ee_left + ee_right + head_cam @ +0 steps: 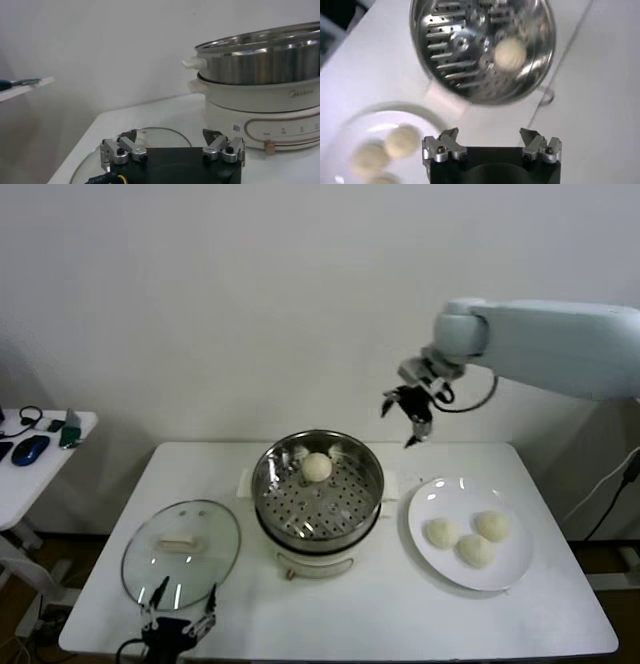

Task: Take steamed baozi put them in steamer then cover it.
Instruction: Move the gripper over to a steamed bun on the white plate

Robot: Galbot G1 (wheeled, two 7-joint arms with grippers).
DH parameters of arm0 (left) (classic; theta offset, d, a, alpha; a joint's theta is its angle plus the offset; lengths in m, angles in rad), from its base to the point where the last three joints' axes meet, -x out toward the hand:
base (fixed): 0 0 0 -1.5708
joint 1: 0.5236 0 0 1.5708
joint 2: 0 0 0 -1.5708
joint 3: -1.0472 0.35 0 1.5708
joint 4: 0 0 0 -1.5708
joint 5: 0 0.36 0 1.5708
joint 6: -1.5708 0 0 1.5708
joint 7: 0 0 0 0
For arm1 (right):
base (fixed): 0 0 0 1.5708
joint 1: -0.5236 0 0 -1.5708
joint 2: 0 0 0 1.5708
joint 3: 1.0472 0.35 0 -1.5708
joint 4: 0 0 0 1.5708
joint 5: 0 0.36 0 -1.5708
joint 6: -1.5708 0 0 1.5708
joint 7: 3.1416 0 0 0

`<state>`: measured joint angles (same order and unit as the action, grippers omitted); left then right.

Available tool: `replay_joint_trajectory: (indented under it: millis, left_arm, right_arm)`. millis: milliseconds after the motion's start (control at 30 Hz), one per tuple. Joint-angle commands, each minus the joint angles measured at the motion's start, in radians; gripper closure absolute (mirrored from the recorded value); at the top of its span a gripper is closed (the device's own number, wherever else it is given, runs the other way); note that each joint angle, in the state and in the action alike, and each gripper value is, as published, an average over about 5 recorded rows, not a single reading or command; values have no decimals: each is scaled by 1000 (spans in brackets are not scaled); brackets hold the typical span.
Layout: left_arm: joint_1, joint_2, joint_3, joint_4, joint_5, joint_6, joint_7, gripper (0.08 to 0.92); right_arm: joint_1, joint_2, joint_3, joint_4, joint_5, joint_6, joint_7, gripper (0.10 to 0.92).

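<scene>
Head view: white table (330, 614) carries three groups. Centre: the steamer (318, 489), a shiny steel pot with a perforated tray, seated on a white base. One steamed baozi (317, 467) sits on the tray toward the far side of the pot. Right of the steamer: a white plate (515, 559) holding three more baozi (476, 550) clustered together, touching or nearly so. Left of the steamer: the cover (181, 553), a clear glass lid with a white handle on top, lying flat on the table, well apart from the pot rim.

Right hand (412, 416) hangs in the air over the back part of the table, above the gap between steamer and plate, well clear of both. Fingers spread, nothing between them. Right wrist view confirms: right hand (491, 140) has its two fingertips apart and empty, with the steamer (440, 35) and its single bun (510, 53) below, and the plate with blurred buns (402, 141) off to one side.

Left hand (178, 624) hangs in the air at the near table edge, just at the near rim of the cover. Left wrist view: left hand (172, 145) with fingers spread, holding nothing, the glass cover (160, 136) just beyond its tips and the steamer (260, 65) standing farther off.

A small side table (40, 454) with dark items stands at far left.
</scene>
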<state>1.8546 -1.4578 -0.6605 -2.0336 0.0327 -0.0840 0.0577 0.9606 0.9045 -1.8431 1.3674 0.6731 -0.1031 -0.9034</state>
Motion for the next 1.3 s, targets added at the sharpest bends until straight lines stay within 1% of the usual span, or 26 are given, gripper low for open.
replay_joint_trajectory:
  millis: [33,200,367,600,767,1000,1100,1300]
  left_arm:
    - [-3,-5,-1,2,-1,-1,1,177]
    - [-5,-14,-2,4,0,-1,1,177]
    - [-2,-17,2,9,1,-3,-1,177]
    - [4,-17,4,13,1,-6,-2,177]
    - [4,-17,8,22,2,-8,-2,177]
    - [1,-17,12,28,3,-7,-2,177]
    - [-1,-17,13,31,3,-6,-2,177]
    - [-6,-17,17,36,7,-5,-3,177]
  right_arm:
    - [-135,-252,-35,208,20,-298,145,203]
    - [-340,-261,104,158,-82,-335,181,203]
    - [-507,-235,259,39,-190,-324,176,203]
    - [-594,-192,325,-50,-253,-311,159,203]
    - [-632,-166,347,-94,-263,-305,151,203]
    - [-652,-150,354,-106,-259,-307,144,211]
    - [-653,-148,357,-107,-257,-307,141,233]
    - [-650,-141,366,-116,-262,-299,133,308]
